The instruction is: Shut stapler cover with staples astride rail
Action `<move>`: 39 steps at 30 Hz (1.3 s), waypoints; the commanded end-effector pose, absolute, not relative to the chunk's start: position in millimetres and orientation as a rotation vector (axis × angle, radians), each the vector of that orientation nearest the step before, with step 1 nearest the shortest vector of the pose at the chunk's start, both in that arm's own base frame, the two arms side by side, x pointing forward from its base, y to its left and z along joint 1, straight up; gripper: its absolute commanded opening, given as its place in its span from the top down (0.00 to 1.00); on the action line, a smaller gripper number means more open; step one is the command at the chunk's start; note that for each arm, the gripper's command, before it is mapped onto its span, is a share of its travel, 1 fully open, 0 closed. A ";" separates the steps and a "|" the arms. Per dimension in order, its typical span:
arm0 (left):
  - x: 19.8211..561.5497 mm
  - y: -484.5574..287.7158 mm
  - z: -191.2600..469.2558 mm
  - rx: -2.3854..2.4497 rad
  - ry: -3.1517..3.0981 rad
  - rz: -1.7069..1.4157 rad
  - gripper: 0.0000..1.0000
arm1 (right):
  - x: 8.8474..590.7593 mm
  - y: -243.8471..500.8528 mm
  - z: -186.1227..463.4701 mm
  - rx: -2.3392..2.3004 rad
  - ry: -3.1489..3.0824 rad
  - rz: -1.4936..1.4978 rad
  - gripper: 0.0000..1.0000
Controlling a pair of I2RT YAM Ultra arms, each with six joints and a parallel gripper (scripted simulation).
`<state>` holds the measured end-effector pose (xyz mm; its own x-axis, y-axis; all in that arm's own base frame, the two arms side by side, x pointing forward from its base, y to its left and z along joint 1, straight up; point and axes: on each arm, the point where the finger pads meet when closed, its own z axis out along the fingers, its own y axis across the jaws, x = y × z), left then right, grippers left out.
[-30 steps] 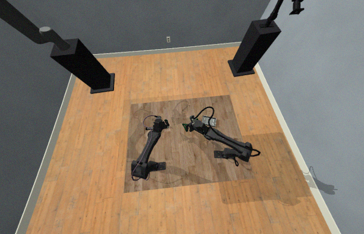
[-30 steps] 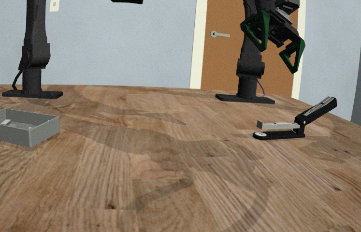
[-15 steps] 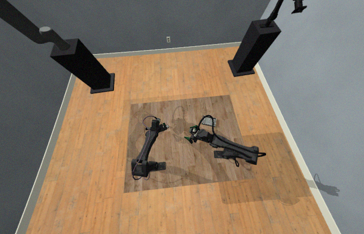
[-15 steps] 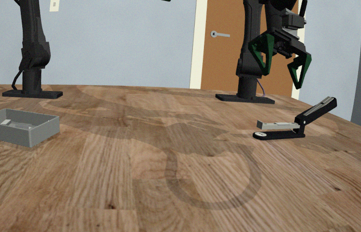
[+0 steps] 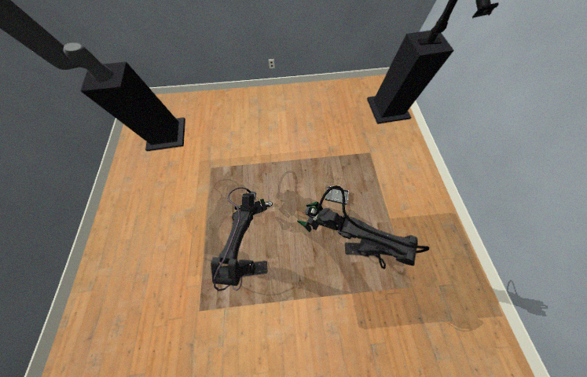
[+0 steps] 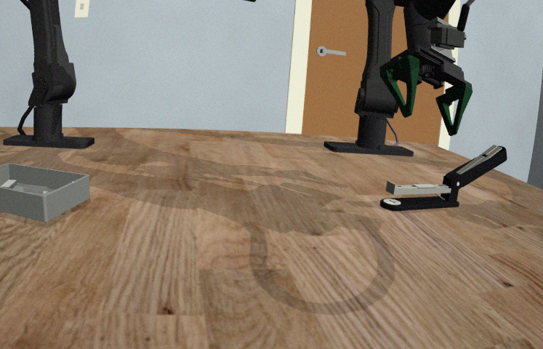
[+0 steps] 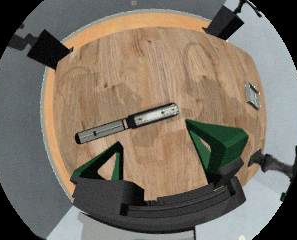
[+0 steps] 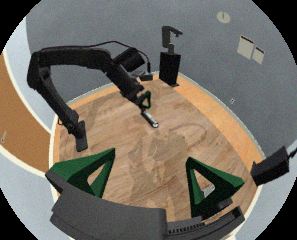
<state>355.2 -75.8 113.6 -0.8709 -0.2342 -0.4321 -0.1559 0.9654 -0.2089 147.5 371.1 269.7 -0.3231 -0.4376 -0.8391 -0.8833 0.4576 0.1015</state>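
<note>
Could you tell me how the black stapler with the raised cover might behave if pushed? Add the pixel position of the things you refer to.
The black stapler (image 6: 421, 204) (image 7: 153, 115) probably slides rather than rolls, given its flat base. Its raised cover (image 6: 484, 161) (image 7: 100, 132) would likely swing at the hinge, and leaning out behind, might tip it backward.

A brown door (image 6: 334, 92) (image 8: 13, 122) stands beyond the wooden table (image 5: 287, 261) (image 6: 157, 276) (image 7: 138, 65) (image 8: 188, 145).
</note>
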 end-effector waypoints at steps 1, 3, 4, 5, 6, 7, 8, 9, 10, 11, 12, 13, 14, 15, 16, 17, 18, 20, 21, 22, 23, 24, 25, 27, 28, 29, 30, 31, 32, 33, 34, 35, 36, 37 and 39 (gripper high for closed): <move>351.3 -46.1 138.7 -0.375 2.606 -0.215 0.00 | 140.7 367.3 269.4 -1.130 1.923 0.736 0.00; 350.4 -31.0 145.7 -0.420 2.591 -0.210 0.00 | 140.7 367.3 269.4 -1.130 1.923 0.736 0.00; 350.2 -23.9 148.7 -0.445 2.583 -0.204 0.00 | 140.7 367.3 269.4 -1.130 1.923 0.736 0.00; 350.2 -23.9 148.7 -0.445 2.583 -0.204 0.00 | 140.7 367.3 269.4 -1.130 1.923 0.736 0.00; 350.2 -23.9 148.7 -0.445 2.583 -0.204 0.00 | 140.7 367.3 269.4 -1.130 1.923 0.736 0.00; 350.2 -17.6 151.4 -0.467 2.574 -0.198 0.00 | 140.7 367.3 269.4 -1.130 1.923 0.736 0.00; 350.1 -9.1 155.2 -0.496 2.563 -0.191 0.00 | 140.7 367.3 269.4 -1.130 1.923 0.736 0.00; 350.2 -3.3 157.8 -0.515 2.554 -0.186 0.00 | 140.7 367.3 269.4 -1.130 1.923 0.736 0.00; 350.4 0.6 159.6 -0.528 2.548 -0.183 0.00 | 140.7 367.3 269.4 -1.130 1.923 0.736 0.00; 350.7 3.6 161.1 -0.538 2.542 -0.181 0.00 | 140.7 367.3 269.4 -1.130 1.923 0.736 0.00; 351.1 5.8 162.2 -0.545 2.538 -0.179 0.00 | 140.7 367.3 269.4 -1.130 1.923 0.736 0.00; 354.5 8.3 165.4 -0.550 2.518 -0.180 0.00 | 140.7 367.3 269.4 -1.130 1.923 0.736 0.00; 354.8 8.7 165.8 -0.551 2.516 -0.179 0.00 | 140.7 367.3 269.4 -1.130 1.923 0.736 0.00; 354.8 8.7 165.8 -0.551 2.516 -0.179 0.00 | 140.7 367.3 269.4 -1.130 1.923 0.736 0.00; 354.8 7.6 165.8 -0.547 2.517 -0.181 0.00 | 140.7 367.3 269.4 -1.130 1.923 0.736 0.00; 354.8 6.5 165.8 -0.543 2.518 -0.182 0.00 | 140.7 367.3 269.4 -1.130 1.923 0.736 0.00; 354.8 6.5 165.8 -0.544 2.518 -0.182 0.00 | 140.7 367.3 269.4 -1.130 1.923 0.736 0.00; 354.8 6.5 165.8 -0.545 2.518 -0.182 0.00 | 140.7 367.3 269.4 -1.130 1.923 0.736 0.00; 354.8 6.5 165.8 -0.546 2.518 -0.182 0.00 | 140.7 367.3 269.4 -1.130 1.923 0.736 0.00; 354.8 6.5 165.8 -0.546 2.518 -0.182 0.00 | 140.7 367.3 269.4 -1.130 1.923 0.736 0.00; 354.8 6.5 165.8 -0.546 2.518 -0.182 0.00 | 140.7 367.3 269.4 -1.130 1.923 0.736 0.00; 354.8 6.6 165.7 -0.546 2.518 -0.182 0.00 | 140.7 367.3 269.4 -1.130 1.923 0.736 0.00; 354.8 6.6 165.7 -0.546 2.518 -0.182 0.00 | 140.7 367.3 269.4 -1.130 1.923 0.736 0.00; 352.2 5.6 164.1 -0.532 2.534 -0.181 0.11 | 140.7 367.3 269.4 -1.130 1.923 0.736 0.00; 352.3 4.4 164.2 -0.507 2.538 -0.185 0.23 | 138.7 366.2 266.6 -1.149 1.929 0.733 0.00; 355.2 4.6 166.0 -0.477 2.530 -0.190 0.34 | 139.6 368.8 268.3 -1.148 1.927 0.734 0.00; 355.6 4.1 162.7 -0.435 2.547 -0.193 0.45 | 139.7 369.8 268.6 -1.148 1.927 0.735 0.00; 352.7 2.7 160.7 -0.385 2.569 -0.198 0.50 | 140.3 372.6 269.8 -1.149 1.926 0.735 0.00; 352.7 2.6 160.3 -0.326 2.578 -0.204 0.50 | 141.4 377.6 272.0 -1.150 1.924 0.736 0.00; 352.6 2.6 159.6 -0.255 2.587 -0.211 0.50 | 142.1 382.6 273.5 -1.152 1.923 0.736 0.00; 353.0 3.9 156.1 -0.198 2.602 -0.217 0.50 | 142.7 388.6 275.2 -1.156 1.921 0.738 0.00; 352.9 4.9 155.2 -0.139 2.609 -0.223 0.50 | 143.2 394.3 276.6 -1.159 1.919 0.740 0.00; 352.9 6.2 154.6 -0.086 2.612 -0.228 0.50 | 144.0 400.9 279.4 -1.159 1.913 0.746 0.00; 352.7 8.1 153.6 -0.021 2.618 -0.233 0.50 | 144.7 408.4 281.2 -1.163 1.909 0.749 0.00; 352.7 9.7 152.9 0.038 2.619 -0.239 0.50 | 145.2 415.2 282.7 -1.166 1.906 0.752 0.00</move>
<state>345.7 14.7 141.9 -0.8643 -0.1834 -0.4684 -0.1169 0.9789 -0.1676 147.5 399.5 262.0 -0.3183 -0.4793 -0.8179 -0.8952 0.4359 0.0929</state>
